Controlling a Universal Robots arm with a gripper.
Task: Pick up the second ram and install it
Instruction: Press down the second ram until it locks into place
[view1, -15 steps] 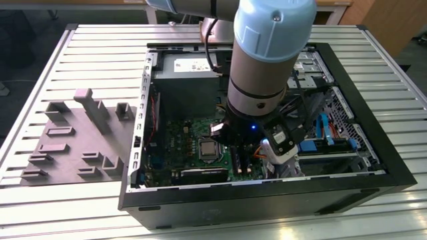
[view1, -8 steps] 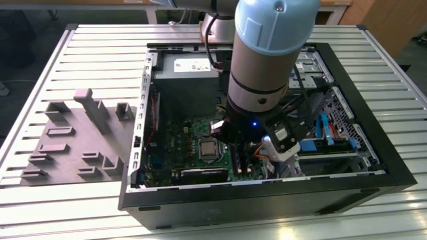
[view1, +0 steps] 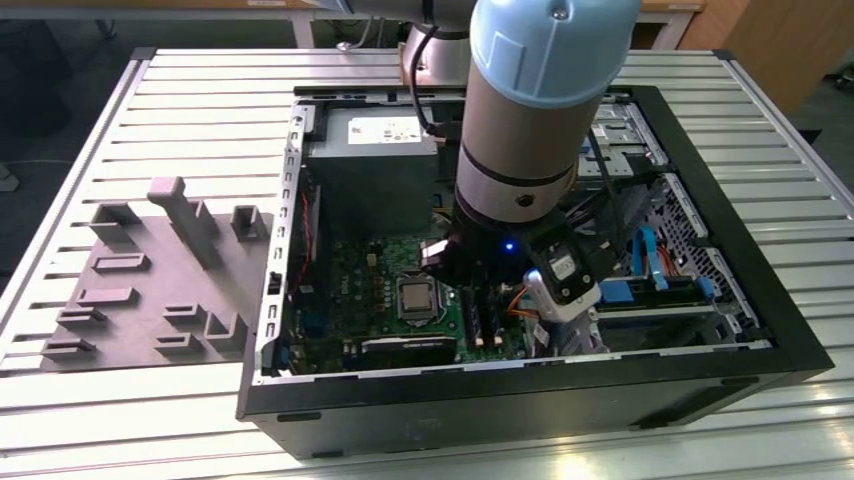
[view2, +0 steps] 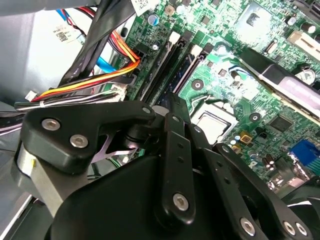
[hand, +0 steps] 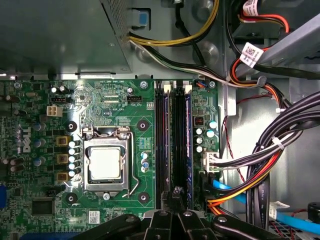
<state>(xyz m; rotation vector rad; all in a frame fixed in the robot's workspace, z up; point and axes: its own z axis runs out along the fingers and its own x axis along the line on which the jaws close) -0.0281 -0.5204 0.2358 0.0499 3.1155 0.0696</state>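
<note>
The second ram (hand: 188, 145) sits upright in one of the long black slots (hand: 160, 145) of the green board (hand: 115, 105), at about three o'clock from the silver processor socket (hand: 106, 163) in the first wrist view. The tool (hand: 177, 195) is directly over those slots with its fingertips drawn together, apparently touching the strips' near ends. In the exterior view the arm (view1: 534, 120) reaches down into the open computer case (view1: 747, 330) on the slatted bench (view1: 200, 90), with a grey fixture block (view1: 147, 290) at nine o'clock from the case.

The gripper's fingertips (hand: 176, 194) are being hidden by its own linkage — and the motherboard (view1: 350, 285) is being partly covered by the arm (view1: 534, 120).
</note>
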